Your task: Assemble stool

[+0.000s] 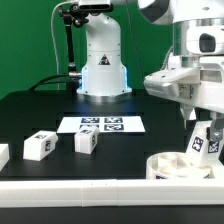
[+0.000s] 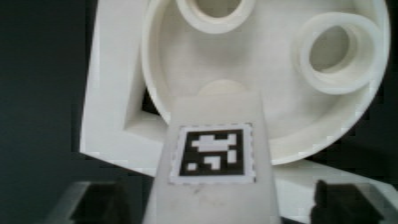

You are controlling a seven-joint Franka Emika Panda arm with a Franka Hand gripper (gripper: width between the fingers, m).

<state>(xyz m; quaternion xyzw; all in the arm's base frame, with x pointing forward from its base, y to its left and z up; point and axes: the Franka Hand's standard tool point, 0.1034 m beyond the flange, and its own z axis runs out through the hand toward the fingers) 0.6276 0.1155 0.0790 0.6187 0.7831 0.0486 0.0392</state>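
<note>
The seat lies on the table just beneath and ahead of the tool. It looks a thick rigid plastic disc, probably light and slick, hardly fragile. The leg sits between the jaws, which stand apart with a gap showing either side, not clamped. It is likely stiff and light — best pinched squarely on its flat opposite faces. Both are white; the seat has round sockets, the leg a black-and-white tag.

the exterior view is brightly, evenly lit; glare is seen on the arm base. the wrist view is blurred only at the near fingers, and a shadow is cast inside the seat.
</note>
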